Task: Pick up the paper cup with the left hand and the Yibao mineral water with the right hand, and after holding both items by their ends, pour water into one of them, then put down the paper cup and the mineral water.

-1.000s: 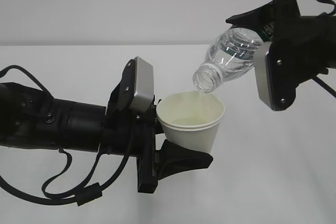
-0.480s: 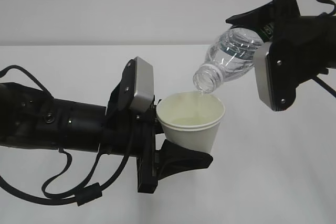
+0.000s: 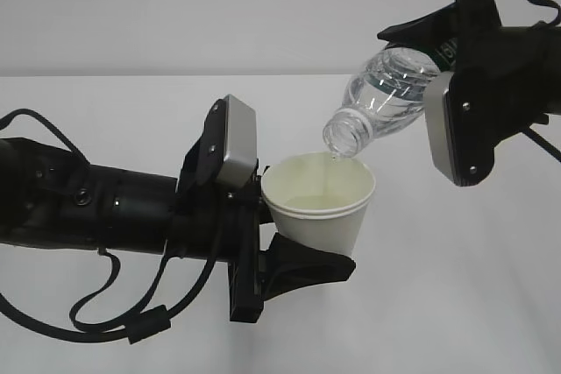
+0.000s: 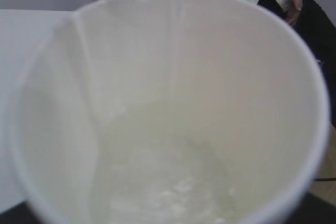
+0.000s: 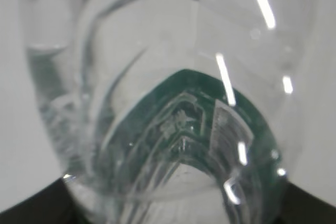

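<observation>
The left hand [image 3: 294, 256] is reaching in from the left edge, its jaws closed around the lower part of the paper cup [image 3: 320, 203] and holding it upright above the white table [image 3: 456, 304]; the right hand [image 3: 443, 59] is coming in from the upper right corner, jaws clamped on the base end of the bottle [image 3: 381, 98] and tilting it mouth-down toward the left; the bottle's open mouth is hanging just above the cup's far rim, not touching it, with a thin thread of water running down into the cup; bare table is lying open in front of and to the right of the cup, and the far table edge is meeting a plain wall behind both arms; the left wrist view is looking at a slant into the cup [image 4: 168, 145], showing a shallow pool of water at the bottom and a side seam that the outside view hides; the right wrist view is filled by the bottle [image 5: 173, 114], its green label band and the water gathering toward the neck; dark fingers are showing at the bottom corners in both close views.
</observation>
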`<action>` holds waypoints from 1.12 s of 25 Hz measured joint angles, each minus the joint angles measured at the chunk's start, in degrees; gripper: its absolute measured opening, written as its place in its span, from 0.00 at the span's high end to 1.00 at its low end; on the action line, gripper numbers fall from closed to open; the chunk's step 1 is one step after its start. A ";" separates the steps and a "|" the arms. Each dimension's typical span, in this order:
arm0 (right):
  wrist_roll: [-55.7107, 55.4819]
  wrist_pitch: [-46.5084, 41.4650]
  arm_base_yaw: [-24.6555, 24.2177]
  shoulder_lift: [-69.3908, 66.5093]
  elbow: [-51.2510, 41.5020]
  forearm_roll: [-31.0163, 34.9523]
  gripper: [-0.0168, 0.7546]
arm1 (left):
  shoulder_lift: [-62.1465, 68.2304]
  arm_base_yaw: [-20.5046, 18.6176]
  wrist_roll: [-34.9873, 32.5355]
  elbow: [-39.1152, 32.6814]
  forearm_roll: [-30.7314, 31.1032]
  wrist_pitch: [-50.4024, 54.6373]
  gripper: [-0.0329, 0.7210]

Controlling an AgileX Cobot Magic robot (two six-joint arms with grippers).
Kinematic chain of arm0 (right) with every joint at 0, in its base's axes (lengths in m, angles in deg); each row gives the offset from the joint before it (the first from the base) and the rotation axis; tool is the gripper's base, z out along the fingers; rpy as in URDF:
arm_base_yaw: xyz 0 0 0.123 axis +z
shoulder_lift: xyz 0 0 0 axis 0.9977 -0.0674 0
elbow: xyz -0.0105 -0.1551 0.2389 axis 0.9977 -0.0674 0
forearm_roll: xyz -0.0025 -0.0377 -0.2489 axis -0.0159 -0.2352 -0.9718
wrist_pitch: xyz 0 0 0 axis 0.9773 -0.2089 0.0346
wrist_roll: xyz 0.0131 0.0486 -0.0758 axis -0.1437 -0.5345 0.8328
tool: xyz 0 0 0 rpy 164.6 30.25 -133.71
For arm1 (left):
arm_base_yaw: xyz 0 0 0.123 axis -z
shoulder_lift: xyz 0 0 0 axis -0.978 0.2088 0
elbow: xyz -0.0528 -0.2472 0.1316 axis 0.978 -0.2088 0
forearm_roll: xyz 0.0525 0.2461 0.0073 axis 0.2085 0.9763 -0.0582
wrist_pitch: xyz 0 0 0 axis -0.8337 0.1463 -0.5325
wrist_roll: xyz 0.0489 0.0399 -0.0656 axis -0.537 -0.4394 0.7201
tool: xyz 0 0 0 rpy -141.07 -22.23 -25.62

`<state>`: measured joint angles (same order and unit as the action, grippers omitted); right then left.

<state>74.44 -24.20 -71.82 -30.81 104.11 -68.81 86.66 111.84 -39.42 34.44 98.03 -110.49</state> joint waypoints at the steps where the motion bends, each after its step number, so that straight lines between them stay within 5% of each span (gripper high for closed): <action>1: 0.00 0.00 0.00 0.00 0.00 0.00 0.42 | 0.00 0.00 0.00 0.00 0.00 0.00 0.36; 28: 0.03 -0.10 0.00 0.00 0.00 0.00 0.42 | 0.00 0.00 -0.35 0.00 0.00 0.00 0.36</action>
<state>74.47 -24.29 -71.82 -30.81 104.11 -68.81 86.66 111.84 -39.77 34.44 98.03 -110.49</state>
